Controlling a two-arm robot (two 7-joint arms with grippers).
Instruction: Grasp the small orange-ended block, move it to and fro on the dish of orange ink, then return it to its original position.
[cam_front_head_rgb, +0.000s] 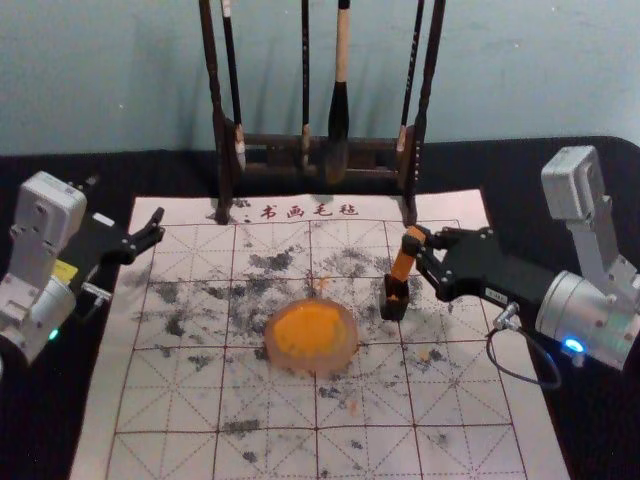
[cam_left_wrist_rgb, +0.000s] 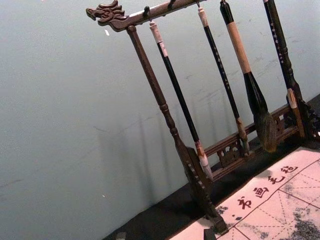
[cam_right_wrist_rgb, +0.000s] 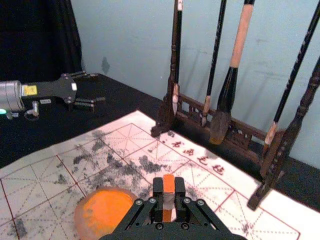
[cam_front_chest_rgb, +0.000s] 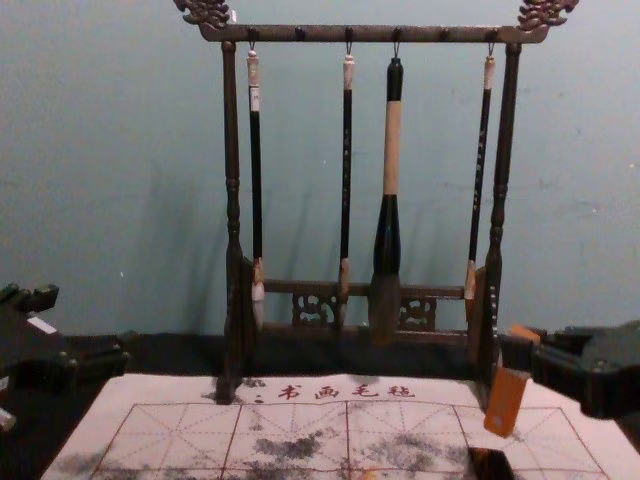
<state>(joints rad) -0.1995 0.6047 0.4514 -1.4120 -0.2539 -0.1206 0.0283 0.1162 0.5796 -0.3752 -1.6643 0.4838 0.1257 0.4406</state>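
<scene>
Right gripper has the block, tilted over the dark holder

Head view: right gripper (cam_front_head_rgb: 411, 243) clamped on orange-ended block (cam_front_head_rgb: 402, 267), right of the ink dish (cam_front_head_rgb: 348, 353), block slanting down toward dark holder (cam_front_head_rgb: 395, 312). Left gripper (cam_front_head_rgb: 127, 197) parked off the mat's (cam_front_head_rgb: 160, 400) left side, fingers apart.
Left wrist: brush stand (cam_left_wrist_rgb: 159, 90), brushes (cam_left_wrist_rgb: 177, 92) hanging.
Right wrist: block pinched between both fingers (cam_right_wrist_rgb: 158, 189), dish near.
Chest: block's lower end just above the holder.

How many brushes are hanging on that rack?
4 on the rack. Chest view, left to right: a slim brush near the left end, another slim brush near the middle, the thick brush just right of it, a third slim brush near the right end.
</scene>
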